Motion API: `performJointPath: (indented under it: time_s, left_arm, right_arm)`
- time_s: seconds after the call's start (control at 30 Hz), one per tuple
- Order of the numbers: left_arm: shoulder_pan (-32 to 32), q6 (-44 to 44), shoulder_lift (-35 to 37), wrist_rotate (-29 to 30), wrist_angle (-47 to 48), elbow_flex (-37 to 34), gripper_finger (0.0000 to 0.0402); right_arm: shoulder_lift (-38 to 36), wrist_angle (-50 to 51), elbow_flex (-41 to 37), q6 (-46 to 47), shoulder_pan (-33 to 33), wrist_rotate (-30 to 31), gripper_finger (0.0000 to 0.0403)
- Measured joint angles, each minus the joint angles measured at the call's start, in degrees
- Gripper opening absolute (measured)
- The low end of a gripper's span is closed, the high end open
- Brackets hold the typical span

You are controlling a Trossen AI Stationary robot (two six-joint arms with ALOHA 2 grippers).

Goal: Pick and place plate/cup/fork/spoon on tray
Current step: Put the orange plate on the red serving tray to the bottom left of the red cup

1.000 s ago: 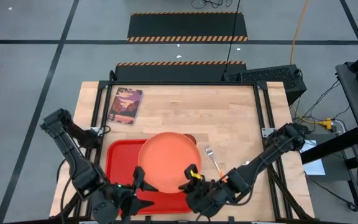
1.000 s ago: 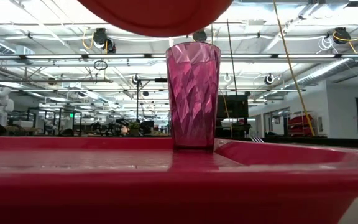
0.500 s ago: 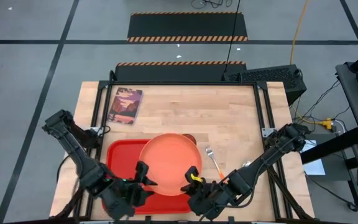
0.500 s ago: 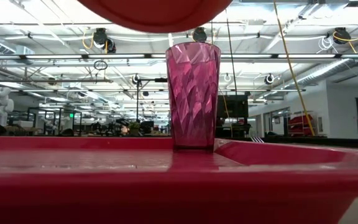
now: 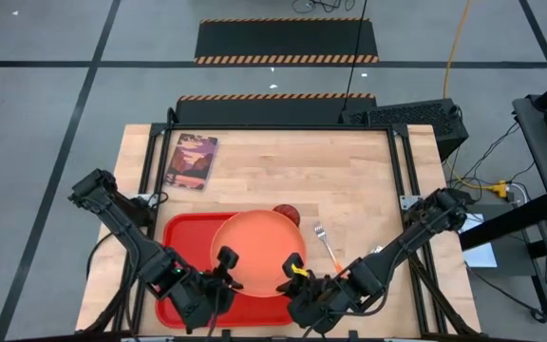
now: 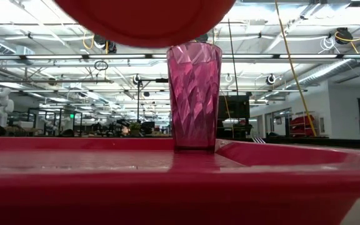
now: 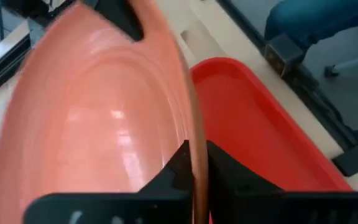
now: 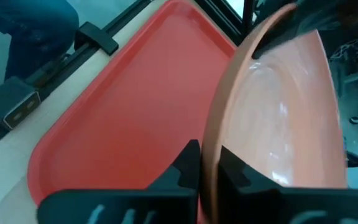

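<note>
The round orange plate (image 5: 257, 249) hangs level above the red tray (image 5: 177, 245), and its underside (image 6: 145, 19) fills the top of the low view. My left gripper (image 5: 224, 266) is shut on the plate's left rim. My right gripper (image 5: 295, 273) is shut on its right rim. The dark-red cup (image 5: 287, 211) stands upright at the tray's far right corner, half hidden by the plate. It stands on the tray. The fork (image 5: 325, 243) lies on the table right of the plate. The spoon is hidden. My left gripper pinches the plate's near left rim (image 7: 197, 140) between its two fingers, one on the upper face and one on the underside. The fingers come in slanting down from the table's near left. The plate is lifted clear of the tray. My right gripper pinches the plate's near right rim (image 8: 211, 134) between its two fingers, one on each face. It comes in slanting down from the table's near right. The plate hangs level between the two grippers.
A small book (image 5: 191, 161) with a pictured cover lies at the table's far left. Bare wood spreads over the far and right parts of the table (image 5: 349, 171). The tray's raised rim (image 6: 167, 187) fills the low view's foreground.
My left gripper has gone from the table's near edge toward the plate's left rim and has shut on it. The plate, held by my right gripper throughout, has come down a little toward the tray.
</note>
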State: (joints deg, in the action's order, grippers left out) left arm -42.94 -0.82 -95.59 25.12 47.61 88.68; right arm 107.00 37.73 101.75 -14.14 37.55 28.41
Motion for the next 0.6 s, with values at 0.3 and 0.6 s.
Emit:
performJointPath:
  time_s: [0.3,0.6]
  left_arm:
    - [-2.82,-2.22,0.80,1.72,0.64,0.00,0.0012]
    - [-7.08,1.43,1.90,5.54,-0.80,0.00,0.0012]
  right_arm:
    - [0.00,-0.98,0.00,-0.35,1.09,6.52,0.0063]
    - [0.00,-6.59,0.00,-4.78,3.94,14.77,0.0123]
